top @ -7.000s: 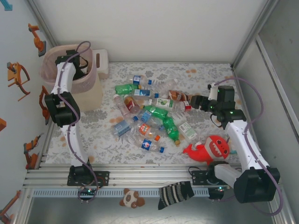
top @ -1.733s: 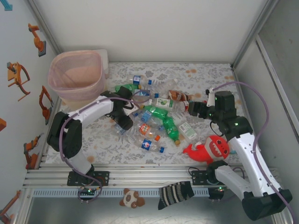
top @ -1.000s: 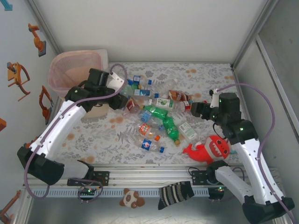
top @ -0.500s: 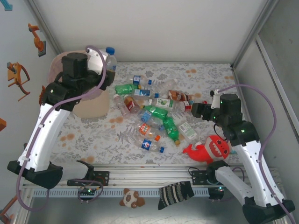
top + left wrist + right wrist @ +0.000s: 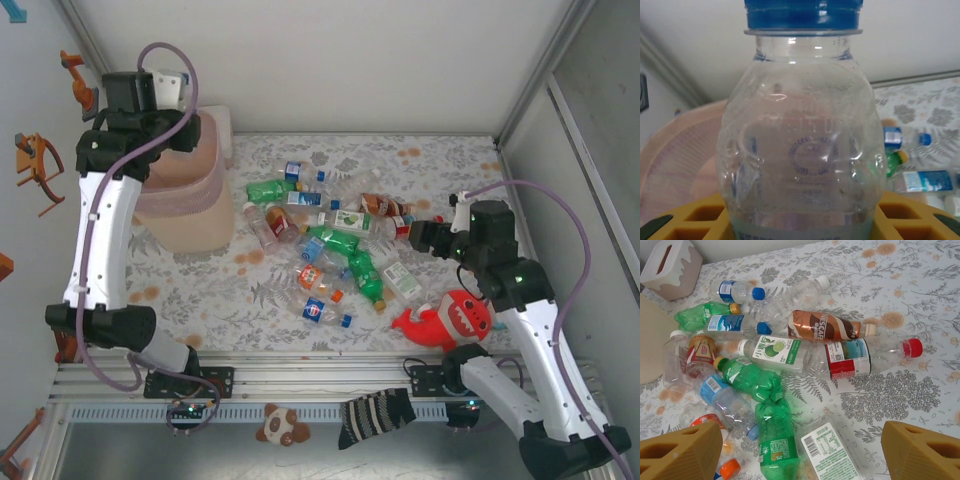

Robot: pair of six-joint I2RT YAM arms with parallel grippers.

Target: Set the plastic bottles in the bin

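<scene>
The left fingers (image 5: 685, 222) are clamping a clear blue-capped bottle (image 5: 802, 140), carrying it up by the bin (image 5: 190, 205). Next, it seems, is releasing squarely over the opening. The right fingers (image 5: 680, 450) are hanging apart above the pile (image 5: 770, 352) on the counter (image 5: 920, 385).

Two white arms (image 5: 95, 230) with black joint housings (image 5: 100, 325), looping purple cables (image 5: 545, 187) and ribbed yellow-orange pincer fingers (image 5: 680, 447).
</scene>
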